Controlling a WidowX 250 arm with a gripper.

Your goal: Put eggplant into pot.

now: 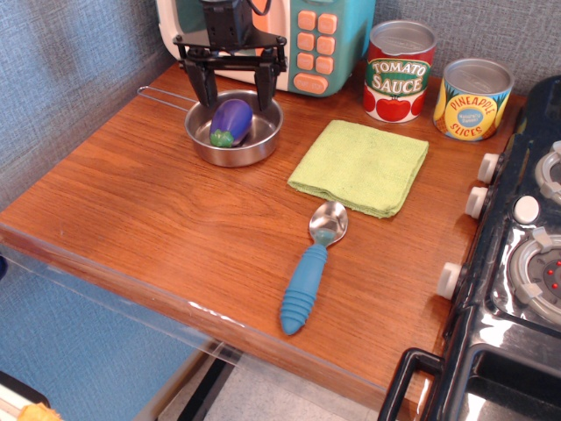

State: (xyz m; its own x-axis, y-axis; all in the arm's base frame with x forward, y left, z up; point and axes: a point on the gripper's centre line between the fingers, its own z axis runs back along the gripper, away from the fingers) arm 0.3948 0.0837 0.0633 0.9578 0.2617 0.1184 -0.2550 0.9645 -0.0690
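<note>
The purple eggplant (230,122) with its green stem cap lies on its side inside the shallow steel pot (263,143) at the back left of the wooden counter. The pot's thin wire handle (163,96) points to the left. My black gripper (233,90) hangs just above the far rim of the pot, jaws open and empty, one finger on each side of the eggplant and not touching it.
A toy microwave (316,39) stands right behind the gripper. A green cloth (361,165) and a blue-handled spoon (311,270) lie to the right of the pot. Tomato sauce (399,70) and pineapple (473,98) cans stand at the back right. A toy stove (526,263) borders the right edge.
</note>
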